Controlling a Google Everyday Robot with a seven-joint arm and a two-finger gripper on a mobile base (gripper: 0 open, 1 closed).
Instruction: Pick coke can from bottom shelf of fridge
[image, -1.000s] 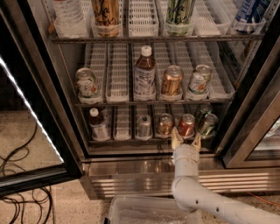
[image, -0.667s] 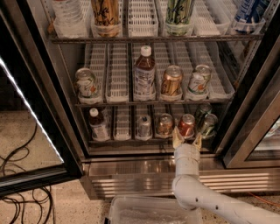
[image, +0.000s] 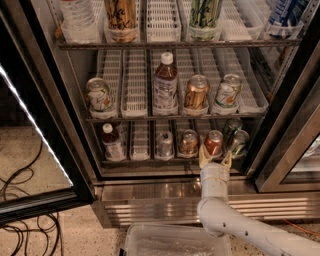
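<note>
The fridge stands open with its black-framed door swung out to the left. The coke can, red with a silver top, stands on the bottom shelf between a copper-brown can and green cans. My gripper is just in front of and below the coke can, open. Its two pale fingertips stand to either side of the can's base without closing on it. The white arm reaches up from the lower right.
The bottom shelf also holds a small bottle and a silver can. The middle shelf holds a tea bottle and several cans. A clear plastic bin sits below the ribbed steel base. Cables lie on the floor at left.
The gripper has edged slightly forward toward the coke can; otherwise nothing has visibly changed.
</note>
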